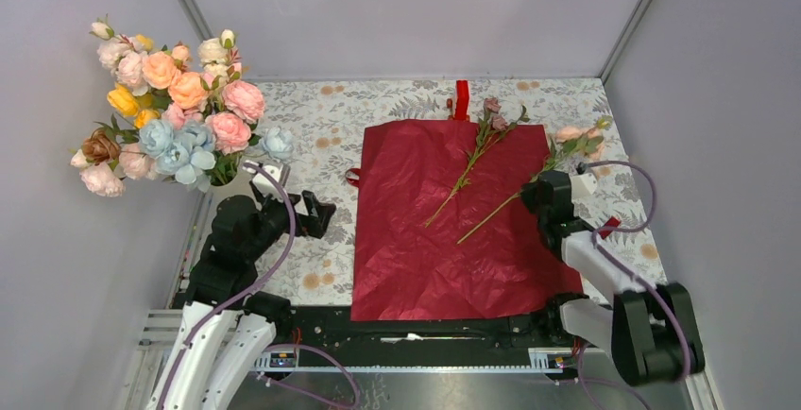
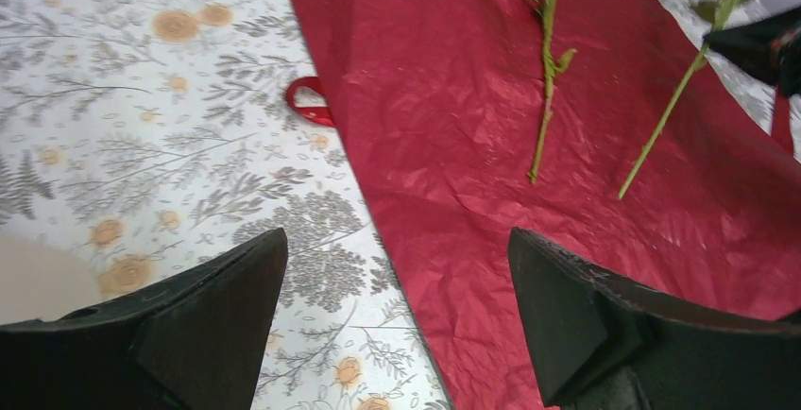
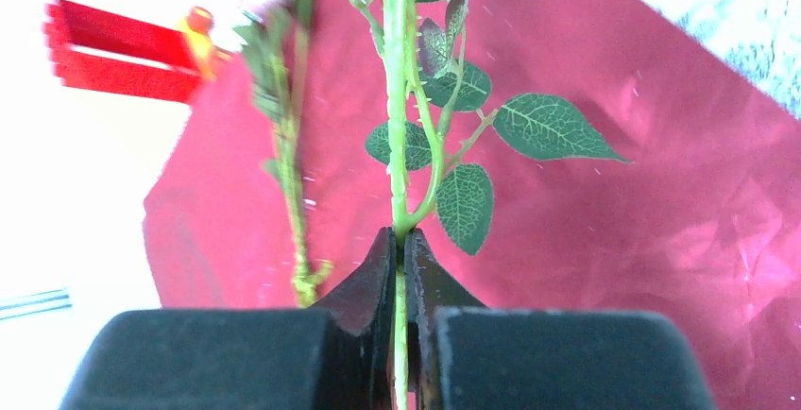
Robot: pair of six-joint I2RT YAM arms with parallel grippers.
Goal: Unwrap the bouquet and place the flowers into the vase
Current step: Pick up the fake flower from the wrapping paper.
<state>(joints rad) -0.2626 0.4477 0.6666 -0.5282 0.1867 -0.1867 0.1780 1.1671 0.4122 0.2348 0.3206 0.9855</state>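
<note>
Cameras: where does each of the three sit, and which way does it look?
Top external: above and behind the arms, looking down at the table; left arm and right arm both show.
Left wrist: on the left arm, facing forward over the red wrapping paper; the open left claw fills the bottom.
Right wrist: on the right arm, looking along a flower stem; the right claw is shut on it.
Shared: all three show the paper and that stem.
</note>
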